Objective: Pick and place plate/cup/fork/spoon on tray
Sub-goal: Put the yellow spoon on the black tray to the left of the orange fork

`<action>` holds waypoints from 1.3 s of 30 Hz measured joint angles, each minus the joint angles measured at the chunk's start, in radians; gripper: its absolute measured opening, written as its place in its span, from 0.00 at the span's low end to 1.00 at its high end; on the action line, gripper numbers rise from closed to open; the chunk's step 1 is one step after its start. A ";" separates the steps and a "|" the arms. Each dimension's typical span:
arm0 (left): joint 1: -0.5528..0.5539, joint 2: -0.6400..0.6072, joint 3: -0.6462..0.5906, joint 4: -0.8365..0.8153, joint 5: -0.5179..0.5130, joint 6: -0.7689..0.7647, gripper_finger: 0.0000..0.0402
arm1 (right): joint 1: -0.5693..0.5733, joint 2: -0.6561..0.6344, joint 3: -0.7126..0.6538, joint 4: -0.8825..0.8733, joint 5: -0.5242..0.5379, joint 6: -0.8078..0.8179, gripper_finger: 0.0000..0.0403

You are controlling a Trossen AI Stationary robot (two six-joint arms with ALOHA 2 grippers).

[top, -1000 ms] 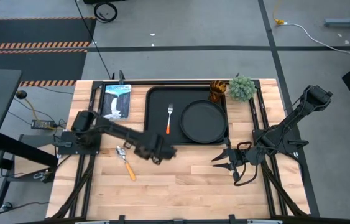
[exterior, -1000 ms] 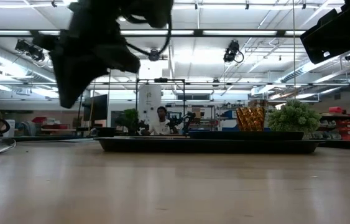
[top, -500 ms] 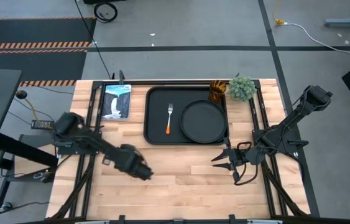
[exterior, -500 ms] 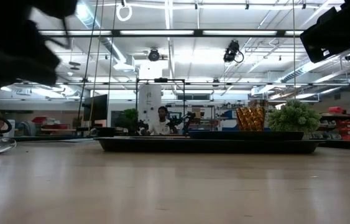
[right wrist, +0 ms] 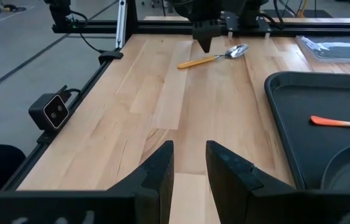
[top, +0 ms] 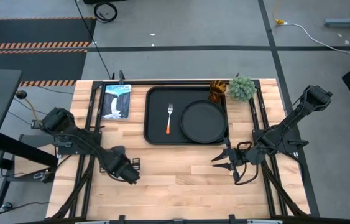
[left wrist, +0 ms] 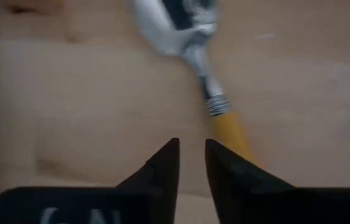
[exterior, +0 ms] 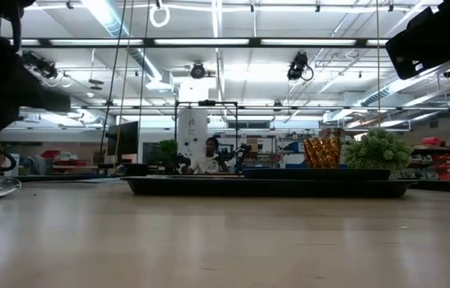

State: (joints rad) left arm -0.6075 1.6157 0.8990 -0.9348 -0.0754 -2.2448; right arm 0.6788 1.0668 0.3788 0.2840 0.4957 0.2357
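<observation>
The black tray (top: 156, 134) lies at the table's far middle. On it are the round black plate (top: 202, 121) and the fork (top: 169, 118) with its reddish handle. The amber cup (top: 217, 91) stands at the tray's far right corner. The spoon (left wrist: 181, 31) lies flat on the wood left of the tray, and its yellow-orange handle (left wrist: 232, 130) shows too. My left gripper (left wrist: 191, 144) hovers just above the handle with its fingertips nearly together and empty. It hides the spoon in the high view (top: 125, 171). My right gripper (right wrist: 189, 148) waits near the tray's near right corner, likewise nearly shut and empty.
A fuzzy green potted plant (top: 242, 87) stands right of the cup. A picture card (top: 116, 101) lies left of the tray at the far edge. Bare wood runs along the near half of the table (top: 181, 180). A person shows far off in the room (exterior: 207, 156).
My left gripper has swung from the tray's near left corner toward the table's left and near edges. It now stands over the spoon. The spoon, fork, plate and cup have kept still.
</observation>
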 joint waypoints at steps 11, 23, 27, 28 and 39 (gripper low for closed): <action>0.054 0.006 0.001 0.023 -0.053 -0.007 0.45 | 0.000 0.000 0.000 -0.001 0.000 -0.003 0.25; 0.108 0.084 0.005 0.061 -0.012 0.047 0.39 | 0.000 0.000 0.000 -0.002 0.000 -0.003 0.25; 0.105 0.084 0.004 0.070 -0.015 0.053 0.30 | 0.000 0.000 0.000 -0.002 0.000 -0.003 0.25; 0.102 0.084 0.004 0.072 -0.017 0.058 0.28 | 0.000 0.000 0.000 -0.002 0.000 -0.003 0.25; 0.097 0.084 0.003 0.069 -0.043 0.114 0.11 | 0.001 0.000 0.000 -0.002 0.000 -0.003 0.25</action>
State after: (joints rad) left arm -0.5102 1.6997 0.9024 -0.8657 -0.1181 -2.1307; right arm 0.6800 1.0668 0.3786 0.2821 0.4953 0.2325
